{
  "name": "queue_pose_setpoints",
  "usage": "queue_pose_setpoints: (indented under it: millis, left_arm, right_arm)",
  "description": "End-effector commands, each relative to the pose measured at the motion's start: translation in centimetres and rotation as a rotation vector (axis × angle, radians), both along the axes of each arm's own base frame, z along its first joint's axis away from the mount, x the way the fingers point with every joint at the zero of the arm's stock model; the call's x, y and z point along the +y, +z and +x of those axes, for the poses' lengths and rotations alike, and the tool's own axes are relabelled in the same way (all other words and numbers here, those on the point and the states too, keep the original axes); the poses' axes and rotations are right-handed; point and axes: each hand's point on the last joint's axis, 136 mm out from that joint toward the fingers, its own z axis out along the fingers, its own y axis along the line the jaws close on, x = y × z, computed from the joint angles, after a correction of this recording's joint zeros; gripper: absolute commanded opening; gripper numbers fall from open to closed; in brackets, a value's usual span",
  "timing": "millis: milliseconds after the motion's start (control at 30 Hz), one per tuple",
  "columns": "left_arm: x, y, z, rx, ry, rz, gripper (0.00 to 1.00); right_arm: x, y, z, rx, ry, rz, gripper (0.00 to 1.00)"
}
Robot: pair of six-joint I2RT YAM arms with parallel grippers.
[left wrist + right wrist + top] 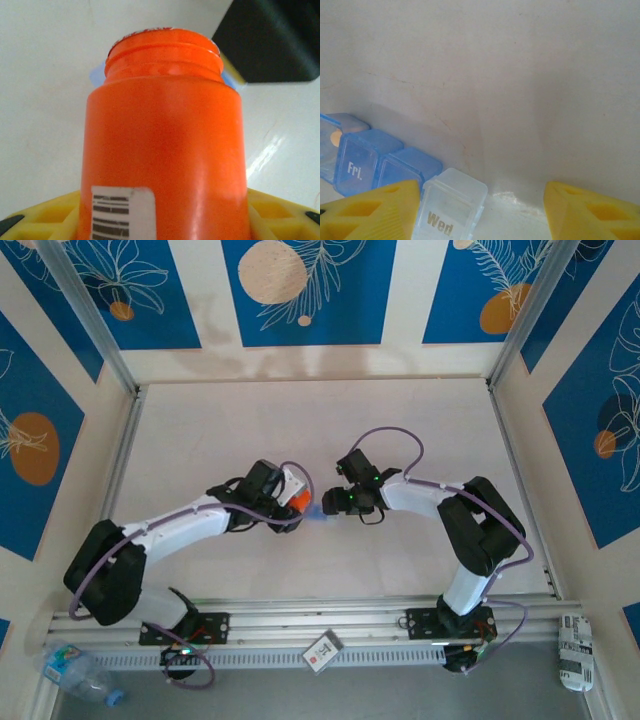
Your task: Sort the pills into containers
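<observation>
Evidently the step in hand is tipping pills from the bottle [165,150] into the strip [365,160]. The left end effector [283,502] is clamped on the bottle's body. The threaded neck is bare of any cap and points away over a pale-blue edge of the strip.

To do this well, I judge the tilt should be raised slowly, with small rolls of the wrist, so that one pill comes out at a time rather than a spill. The mouth wants to sit low and right above one open cell, since a pill dropped from height would likely bounce out onto the worktop [520,75].

The right end effector [480,192] has its fingers [375,210] apart. One is just beside the clear "Wed" cell and the other is well off, with bare worktop between. It grips nothing, but it could steady the strip against a nudge from the bottle.

The strip lies flat at mid-worktop between the two end effectors. One orange pill [336,137] shows in the cell past "Fri.".

The left arm reaches low and long from its base toward the centre, wrist turned so the bottle slants steeply down. The right arm is folded high at the elbow, forearm running leftward, its end effector aimed down at the strip.
</observation>
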Motion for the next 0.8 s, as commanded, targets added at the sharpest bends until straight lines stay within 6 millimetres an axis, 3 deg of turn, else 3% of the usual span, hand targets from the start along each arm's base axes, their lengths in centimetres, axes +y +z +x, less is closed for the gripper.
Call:
queue_pose_setpoints:
  millis: [0, 233, 433, 633, 767]
  left_arm:
    - [-1.3, 3.0, 1.2, -0.079, 0.014, -0.139, 0.00]
    - [-2.4, 6.7, 3.2, -0.205, 0.020, -0.273, 0.00]
    - [-2.9, 11.4, 5.6, -0.374, 0.006, -0.381, 0.00]
    - [-3.0, 16.6, 7.1, -0.580, -0.036, -0.495, 0.00]
    - [-2.9, 18.5, 7.9, -0.636, -0.044, -0.537, 0.00]
  right_arm:
    - [-0.2, 3.2, 1.0, -0.031, -0.028, 0.034, 0.67]
    - [-2.4, 8.3, 4.0, -0.108, -0.084, 0.075, 0.68]
    - [-5.0, 11.5, 6.0, -0.137, -0.134, 0.095, 0.68]
    - [-8.1, 12.8, 7.1, -0.104, -0.201, 0.106, 0.69]
    - [-10.3, 12.3, 7.0, -0.060, -0.247, 0.083, 0.71]
